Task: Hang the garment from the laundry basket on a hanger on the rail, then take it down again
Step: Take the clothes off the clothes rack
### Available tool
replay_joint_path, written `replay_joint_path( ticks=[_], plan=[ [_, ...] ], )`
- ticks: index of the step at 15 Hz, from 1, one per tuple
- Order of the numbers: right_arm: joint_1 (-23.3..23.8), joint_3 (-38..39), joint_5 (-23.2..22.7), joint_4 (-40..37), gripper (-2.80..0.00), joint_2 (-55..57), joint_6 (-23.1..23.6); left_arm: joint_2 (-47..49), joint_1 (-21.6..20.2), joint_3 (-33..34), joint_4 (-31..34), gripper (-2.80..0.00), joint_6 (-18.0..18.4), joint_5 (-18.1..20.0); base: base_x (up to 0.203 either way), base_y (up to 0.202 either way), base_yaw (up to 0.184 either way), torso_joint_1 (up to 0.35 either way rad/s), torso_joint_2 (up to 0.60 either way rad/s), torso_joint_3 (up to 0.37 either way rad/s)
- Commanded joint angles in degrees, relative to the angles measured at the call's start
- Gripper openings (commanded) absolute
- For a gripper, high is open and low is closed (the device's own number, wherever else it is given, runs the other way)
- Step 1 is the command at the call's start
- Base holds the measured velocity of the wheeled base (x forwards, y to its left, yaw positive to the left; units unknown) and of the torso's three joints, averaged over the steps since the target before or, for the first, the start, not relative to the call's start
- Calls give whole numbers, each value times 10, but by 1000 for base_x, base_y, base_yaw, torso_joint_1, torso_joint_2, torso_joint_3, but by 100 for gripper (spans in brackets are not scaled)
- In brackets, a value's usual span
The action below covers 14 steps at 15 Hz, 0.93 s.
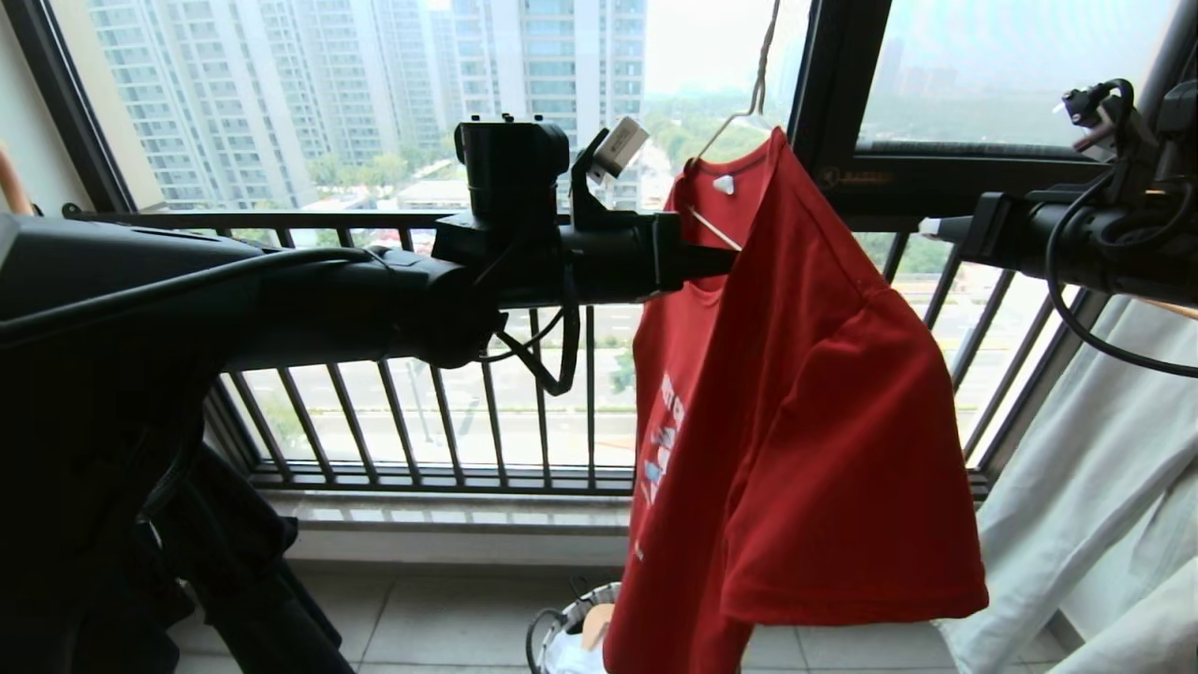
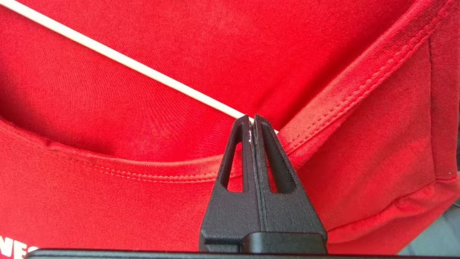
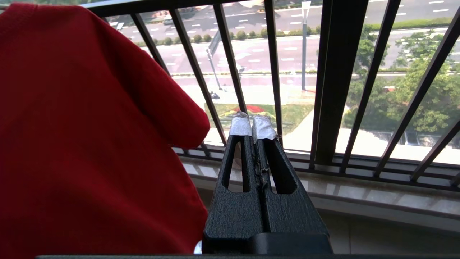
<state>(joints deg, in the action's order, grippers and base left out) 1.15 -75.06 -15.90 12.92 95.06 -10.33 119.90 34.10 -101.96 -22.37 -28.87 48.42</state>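
Note:
The garment [image 1: 805,402], a red T-shirt, hangs on the thin white wire hanger [image 1: 739,117], whose neck runs up out of the head view. The rail is out of view. My left gripper [image 1: 728,259] reaches level into the shirt's neck opening. It is shut on the hanger's slanting white wire [image 2: 125,62], with red cloth [image 2: 107,111] all around the fingers [image 2: 264,151]. My right gripper [image 1: 927,227] hovers to the right of the shirt's shoulder, shut and empty [image 3: 252,126], next to a red sleeve [image 3: 90,126]. The laundry basket [image 1: 566,625] stands on the floor below the shirt.
The dark barred balcony railing [image 1: 421,421] and a thick window frame [image 1: 833,112] stand right behind the shirt. Pale grey-green trousers [image 1: 1095,487] hang at the right. A black garment [image 1: 215,562] hangs at the lower left under my left arm.

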Motion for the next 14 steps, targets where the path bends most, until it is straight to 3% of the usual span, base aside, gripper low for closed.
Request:
replay_joint_path(
  ticks=[1,14],
  plan=[
    [0,0,-1,1,-280,-1,0,-7,1,4,-1,-280,4,3,0,0,0,0,0,0],
    [0,0,-1,0,-280,1,0,-40,10,37,0,-280,9,12,0,0,0,0,0,0]
  ],
)
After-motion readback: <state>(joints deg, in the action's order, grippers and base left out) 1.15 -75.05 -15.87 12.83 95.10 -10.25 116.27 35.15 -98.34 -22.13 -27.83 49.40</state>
